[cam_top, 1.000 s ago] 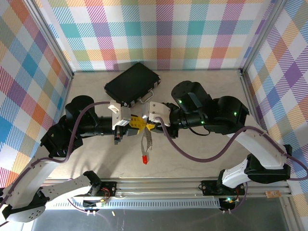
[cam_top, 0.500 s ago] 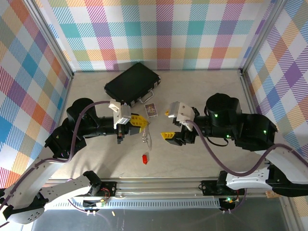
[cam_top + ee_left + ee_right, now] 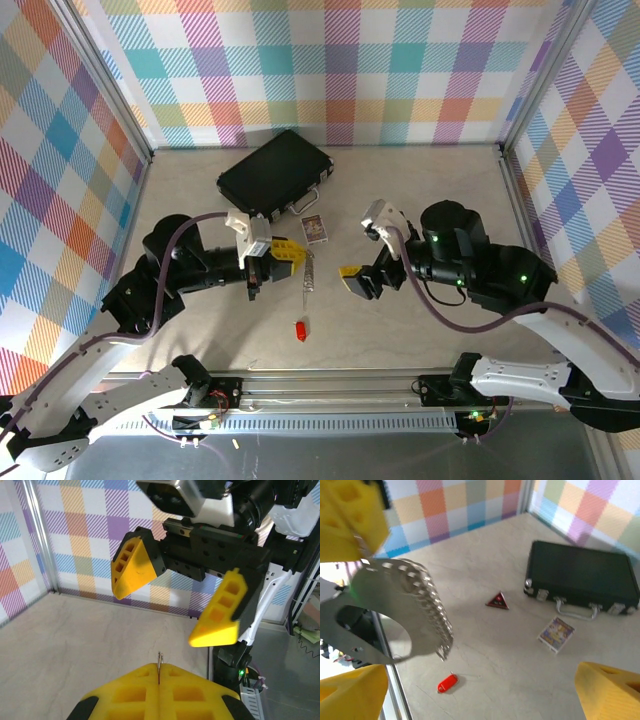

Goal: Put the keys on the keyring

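Fingers on the left arm (image 3: 285, 249) pinch the thin silver keyring (image 3: 308, 272), the right arm's fingers (image 3: 351, 272) stand wide open nearby, and the red key (image 3: 300, 329) lies on the tabletop (image 3: 420, 195).

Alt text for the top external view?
The left gripper, shut, holds the keyring mid-table, the right gripper open beside it. The red key lies loose on the table nearby; a black case sits behind.
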